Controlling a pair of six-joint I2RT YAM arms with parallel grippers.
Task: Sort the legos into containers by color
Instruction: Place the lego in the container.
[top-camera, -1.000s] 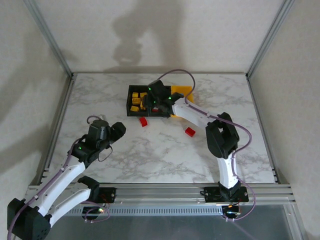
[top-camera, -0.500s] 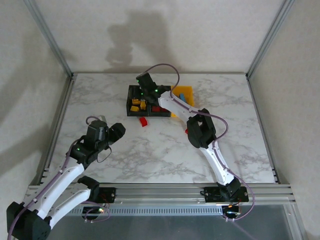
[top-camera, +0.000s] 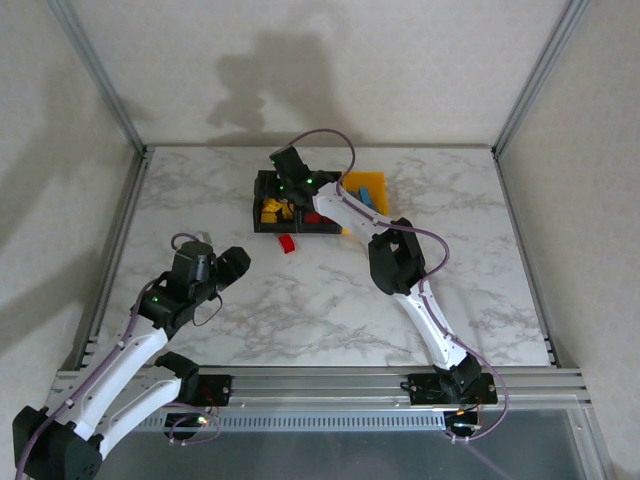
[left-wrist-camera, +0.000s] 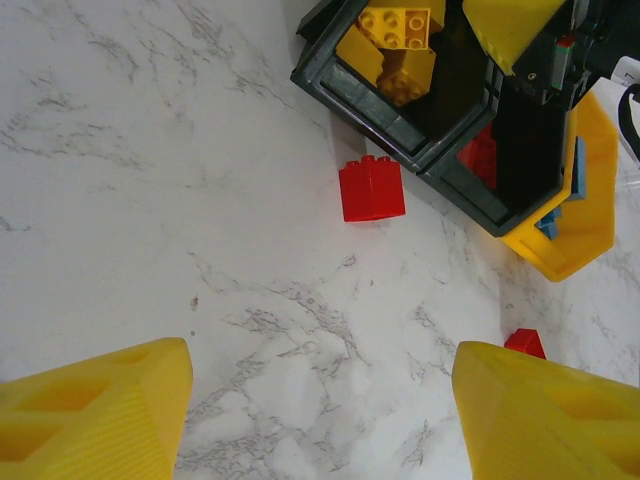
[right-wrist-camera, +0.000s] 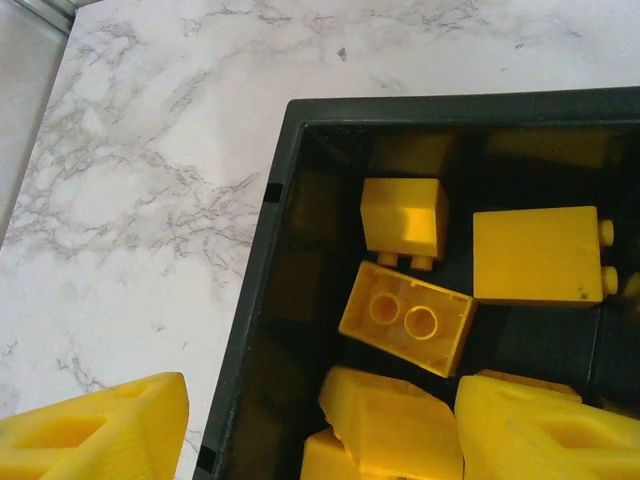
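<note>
Red lego (left-wrist-camera: 372, 188) lies loose on the table (left-wrist-camera: 150, 200), just beside the black bins (left-wrist-camera: 400, 130) — light, rigid, slick (pinch flat sides, not studs) — left hand (left-wrist-camera: 320, 415) spread wide, empty; right hand (right-wrist-camera: 320, 430) spread, empty, above the yellow legos (right-wrist-camera: 405, 318).

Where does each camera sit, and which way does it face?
Top external: above and behind the robot, looking down on table and both arms.
Left wrist: mounted there, facing down at a red brick by the bins; left gripper shows.
Right wrist: mounted there, facing down into a black bin of yellow bricks; right gripper shows.
Top and left wrist share the red brick.
</note>
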